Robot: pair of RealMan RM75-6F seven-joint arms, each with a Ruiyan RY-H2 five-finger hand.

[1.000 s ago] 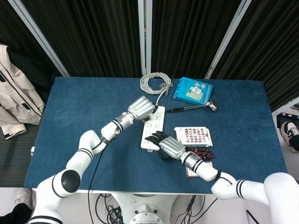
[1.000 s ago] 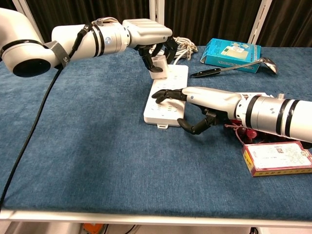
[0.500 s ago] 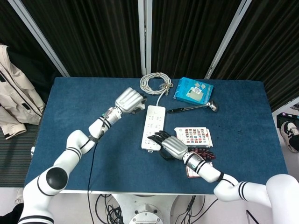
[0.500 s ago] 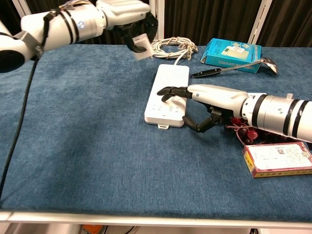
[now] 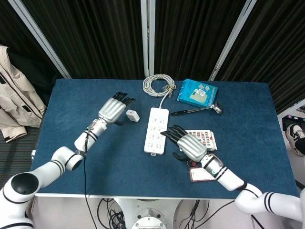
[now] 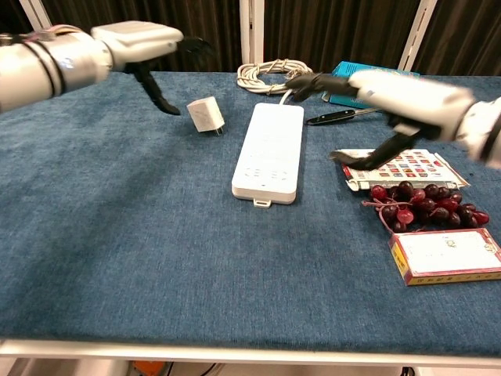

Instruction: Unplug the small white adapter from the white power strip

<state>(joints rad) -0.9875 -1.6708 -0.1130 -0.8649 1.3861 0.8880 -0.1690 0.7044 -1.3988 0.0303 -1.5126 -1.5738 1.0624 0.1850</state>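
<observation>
A: Looking for the small white adapter [image 5: 132,115]? It lies on the blue bench [image 5: 71,133], just to the left of the white power strip [image 5: 156,130], apart from it and no longer in any socket. In the chest view it sits tilted, prongs toward the strip.

B: Is the left robot hand [image 5: 112,109] holding it?

A: No. That robot hand is released, fingers spread, raised above the bench just left of the adapter without touching it. The chest view shows its dark fingers [image 6: 156,94] pointing down beside the adapter, with a gap between them.

B: And the right robot hand [image 5: 189,144]?

A: Also released, fingers apart and holding nothing. It is lifted off the strip, to the strip's right, above the colourful card [image 5: 202,138]. In the chest view it is blurred.

B: The strip itself?

A: It lies flat, long side running away from the robot, its cable going to the coiled white cord [image 5: 159,85] at the far edge.

B: Anything else there?

A: A blue box [image 5: 197,92] near the coil, a metal ladle [image 5: 200,109] in front of it, a bunch of dark red grapes [image 6: 419,202] and a red box [image 6: 446,254] at the near right. A beige jacket [image 5: 14,98] hangs off to the left of the bench.
</observation>
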